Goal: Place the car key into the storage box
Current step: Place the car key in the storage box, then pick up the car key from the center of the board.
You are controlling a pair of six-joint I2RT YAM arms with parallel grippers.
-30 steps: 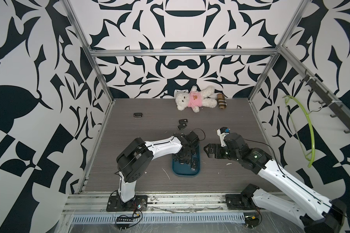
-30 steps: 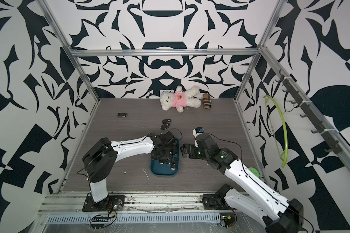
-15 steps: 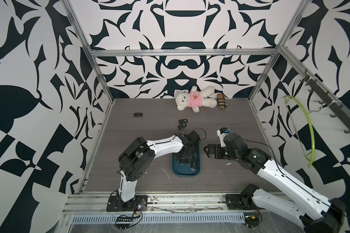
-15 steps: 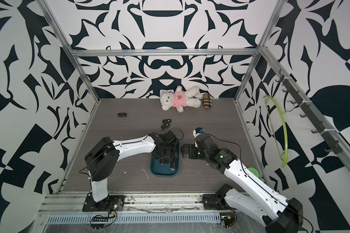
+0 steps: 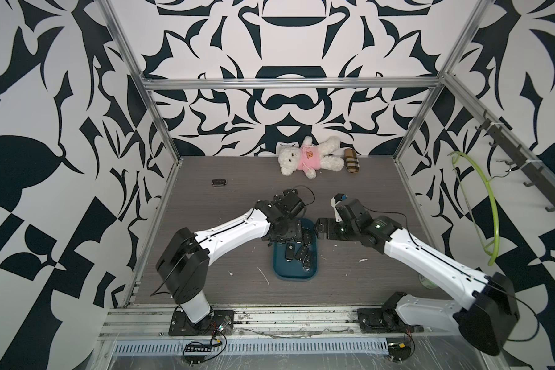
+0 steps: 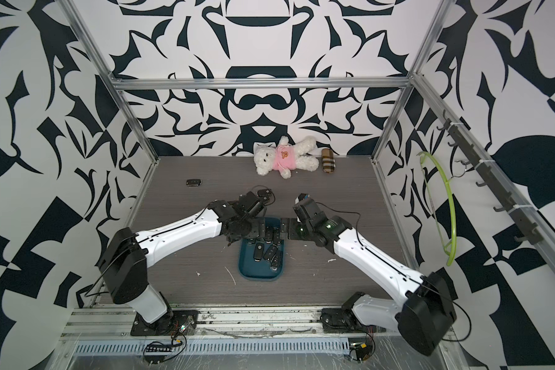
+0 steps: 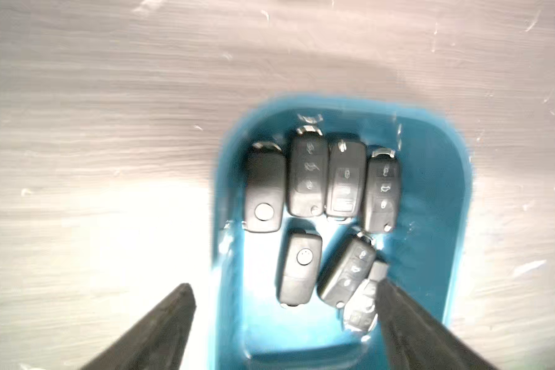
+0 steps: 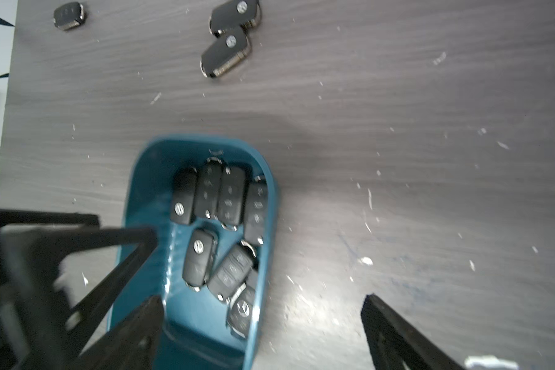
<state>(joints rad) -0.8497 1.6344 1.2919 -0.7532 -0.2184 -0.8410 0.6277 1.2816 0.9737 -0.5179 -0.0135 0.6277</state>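
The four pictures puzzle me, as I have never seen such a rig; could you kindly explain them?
Two white robot arms stand at the front of a grey wood-grain table. Two pictures look down from one overhead camera pair; the other two come from cameras on the wrists. A shallow teal-blue plastic tray holds seven black car key fobs; three more fobs lie loose outside. At the back lie a white teddy bear in a pink shirt and a small brown plaid pouch. The arms end in black two-fingered grippers: the left gripper hangs above the tray, the right gripper at its edge; both are open and hold nothing.
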